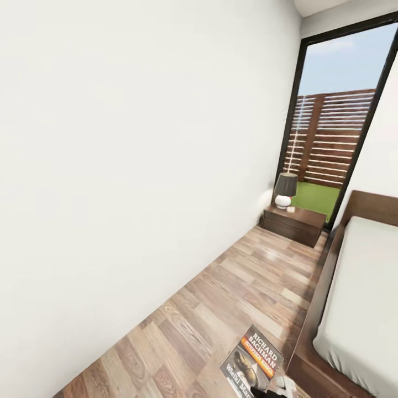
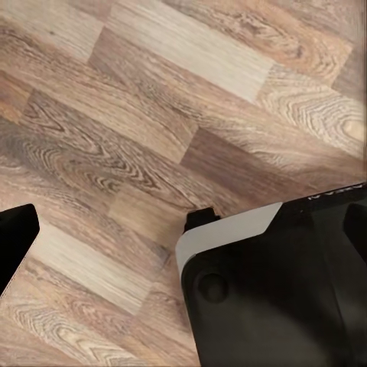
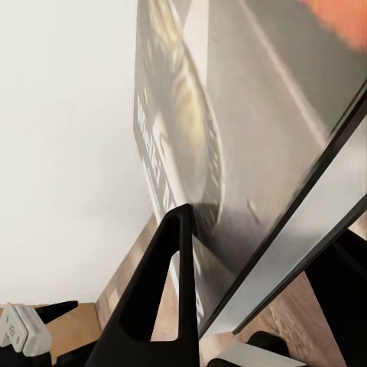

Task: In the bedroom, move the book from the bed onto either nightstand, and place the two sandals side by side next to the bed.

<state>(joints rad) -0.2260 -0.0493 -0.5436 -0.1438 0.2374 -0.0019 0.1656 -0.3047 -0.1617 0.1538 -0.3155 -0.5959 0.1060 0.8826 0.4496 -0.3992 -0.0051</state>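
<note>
- Head view: a brown wood-plank floor (image 1: 221, 298) is seen running as a narrow strip between a plain white wall (image 1: 138, 138) on the left and the bed (image 1: 365, 293) on the right.
- At the far end of the strip a nightstand (image 1: 294, 222) stands against the wall, with a small lamp (image 1: 285, 190) on its top; behind it a tall dark-framed window (image 1: 337, 121) shows a slatted fence and grass.
- The bed's dark wooden frame forms the right edge of the floor strip, with the pale mattress above it; the floor between wall and frame lies open up to the nightstand.
- The book (image 1: 252, 360) is seen at the near edge, above the floor just left of the bed frame, its cover facing up.
- The right gripper (image 3: 200, 252) is clamped on the book (image 3: 252, 130), one dark finger lying against the cover.
- From the left wrist, only plank floor (image 2: 153, 115) and dark parts of the robot are seen; whether the left gripper is open or closed cannot be told.
</note>
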